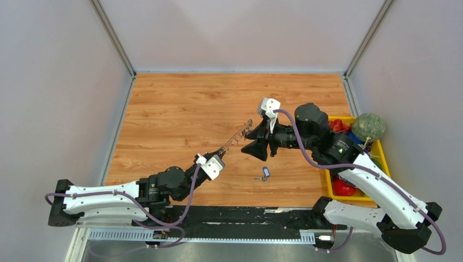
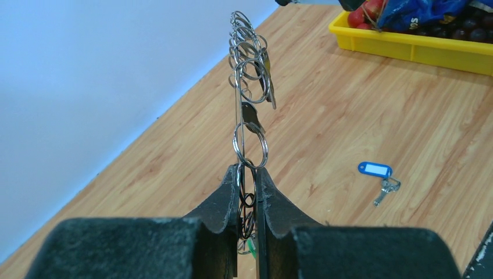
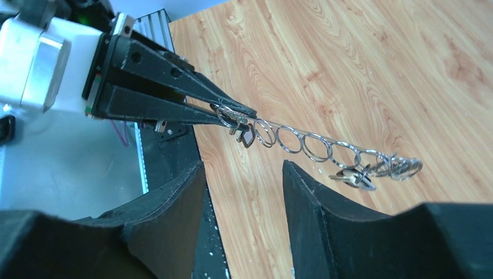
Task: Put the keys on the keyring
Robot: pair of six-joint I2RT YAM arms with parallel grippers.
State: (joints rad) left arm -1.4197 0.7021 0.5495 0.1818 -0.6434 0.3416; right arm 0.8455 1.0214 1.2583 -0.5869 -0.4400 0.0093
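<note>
Silvery keyring [image 3: 317, 146] clamped in the left gripper [image 2: 247, 174], raised off the table [image 1: 164, 109]; dark keys [image 3: 356, 177] hang on it | right gripper [image 3: 243, 168] gapes empty beside it | blue-tagged key [image 2: 377, 170] lies loose on wood

Table [image 1: 180, 109] is seen in orange-brown wood grain. Keyring [image 1: 236, 138] is noted as silver, and so are the small rings on it. Blue-tagged key [image 2: 375, 170], at 5 o'clock of it, carries a white label. Bin [image 1: 384, 158] at the table's 3 o'clock is yellow. Melon [image 1: 368, 126] is grey-green and netted. Left gripper [image 2: 247, 170] and right gripper [image 3: 243, 165] are black.
</note>
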